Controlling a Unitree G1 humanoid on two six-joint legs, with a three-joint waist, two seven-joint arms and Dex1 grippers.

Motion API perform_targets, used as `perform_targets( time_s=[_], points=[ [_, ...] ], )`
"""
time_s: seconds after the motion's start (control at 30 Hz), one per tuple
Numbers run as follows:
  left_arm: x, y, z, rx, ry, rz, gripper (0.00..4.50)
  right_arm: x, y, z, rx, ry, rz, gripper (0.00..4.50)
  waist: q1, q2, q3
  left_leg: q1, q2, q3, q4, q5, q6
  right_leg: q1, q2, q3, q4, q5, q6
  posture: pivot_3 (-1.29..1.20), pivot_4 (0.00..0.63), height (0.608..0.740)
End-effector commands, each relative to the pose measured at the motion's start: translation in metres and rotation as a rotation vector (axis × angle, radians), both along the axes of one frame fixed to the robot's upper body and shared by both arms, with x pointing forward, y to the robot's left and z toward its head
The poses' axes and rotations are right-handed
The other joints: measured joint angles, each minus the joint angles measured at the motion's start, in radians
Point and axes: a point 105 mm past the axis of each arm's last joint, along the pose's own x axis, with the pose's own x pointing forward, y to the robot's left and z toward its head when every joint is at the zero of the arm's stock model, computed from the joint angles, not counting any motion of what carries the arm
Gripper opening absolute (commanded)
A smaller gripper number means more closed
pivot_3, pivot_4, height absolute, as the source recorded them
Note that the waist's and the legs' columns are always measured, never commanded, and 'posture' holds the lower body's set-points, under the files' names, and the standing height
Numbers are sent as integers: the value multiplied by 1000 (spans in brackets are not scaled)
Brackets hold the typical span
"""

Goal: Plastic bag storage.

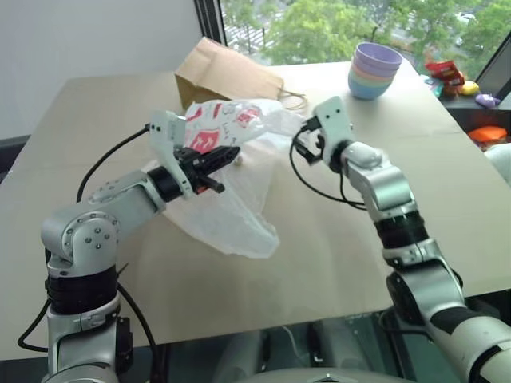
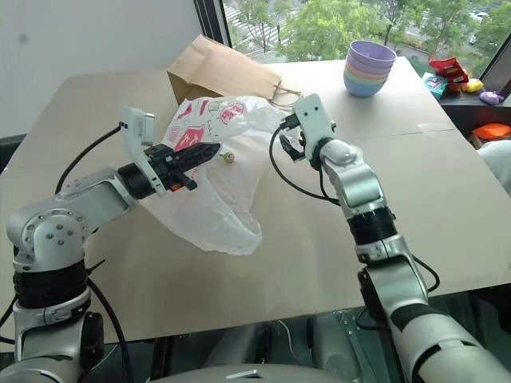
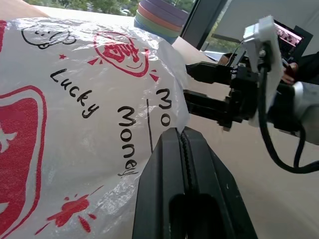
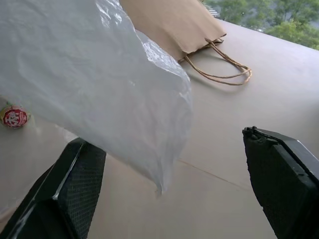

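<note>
The thin, crinkly white plastic bag with red print (image 1: 227, 171) hung over the middle of the beige table (image 1: 335, 255), pinched by the left gripper (image 1: 219, 159). The right gripper (image 4: 174, 189) was spread beside its loose right edge. The film looked light, limp and slippery; a bunched fold seemed the best place to grasp.

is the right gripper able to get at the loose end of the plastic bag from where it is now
Probably yes. The right gripper is open, and a free flap of the plastic bag hangs between its fingers with nothing in front. The left gripper is shut on the bag's other side, holding it up off the table.
</note>
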Motion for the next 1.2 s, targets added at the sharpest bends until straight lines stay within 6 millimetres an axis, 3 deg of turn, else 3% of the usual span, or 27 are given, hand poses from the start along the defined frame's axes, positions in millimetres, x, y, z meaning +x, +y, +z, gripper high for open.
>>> perform_targets(
  time_s=[0.03, 0.23, 0.37, 0.47, 0.5, 0.57, 0.73, 0.77, 0.83, 0.93, 1.0, 1.2],
  points=[
    [-7, 4, 13, 6, -61, 15, 0, 5, -4, 27, 55, -81, 18, 2991, 0, 0, 0, 0, 0, 0, 0, 0, 0, 0, 0, 0, 0, 0, 0, 0, 150, 740],
    [-13, 6, 11, 24, -69, 25, 0, 3, -13, 30, 58, -100, 45, 121, -6, 0, 0, 0, 0, 0, 0, 0, 0, 0, 0, 0, 0, 0, 0, 0, 150, 740],
    [-13, 7, 8, 28, -65, 20, 0, -3, -20, 39, 61, -113, 68, 47, -6, 1, 0, 0, 0, 0, 0, 0, 0, 0, 0, 0, 0, 0, 0, 0, 150, 740],
    [-30, 6, 3, -79, 43, -136, 0, -6, -24, 45, 65, -116, 79, 47, -8, 1, 0, 0, 0, 0, 0, 0, 0, 0, 0, 0, 0, 0, 0, 0, 150, 740],
    [-40, 3, 7, -125, 53, -207, 392, -7, -25, 46, 63, -114, 80, 0, -8, 1, 0, 0, 0, 0, 0, 0, 0, 0, 0, 0, 0, 0, 0, 0, 150, 740],
    [-59, 3, 13, -179, 87, -305, 736, -7, -27, 42, 45, -106, 80, 0, -8, 1, 1, 0, 0, 0, 0, 0, 0, 0, 0, 0, 0, 0, 0, 0, 150, 740],
    [-105, 7, 12, -210, 280, -491, 3274, -5, -30, 33, 18, -78, 69, 0, -6, 2, 1, -1, 1, 0, 0, 0, 0, -1, 0, 1, 1, 0, 0, 0, 150, 740],
    [-116, 8, 6, -185, 330, -509, 3802, -5, -30, 32, 18, -76, 69, 0, -7, 2, 2, -1, 0, 0, 0, 0, 0, -1, 0, 1, 1, 0, 0, 0, 150, 740],
    [-137, 9, -13, -115, 426, -522, 4431, -5, -28, 32, 16, -74, 71, 0, -8, 4, 2, 0, 0, 1, -1, 0, 0, -2, 0, 3, 1, 0, 0, 0, 150, 740],
    [-160, 8, -50, 10, 491, -460, 4431, -8, -25, 32, 16, -72, 82, 0, -7, 6, 4, 0, 0, 4, -4, 0, 0, -4, 1, 6, 1, 0, 0, 0, 150, 740],
    [-165, 5, -69, 58, 470, -398, 4431, -11, -21, 33, 20, -69, 96, 0, -4, 7, 4, 0, 1, 6, -5, 0, 0, -5, 1, 8, 0, 0, 0, 0, 150, 740],
    [-160, -7, -89, 66, 390, -325, 4431, -16, -18, 28, 0, -51, 116, 0, 22, 7, 4, 1, 2, 7, -6, 0, 0, -5, 2, 8, 0, 1, -3, 0, 150, 740]
  ],
)
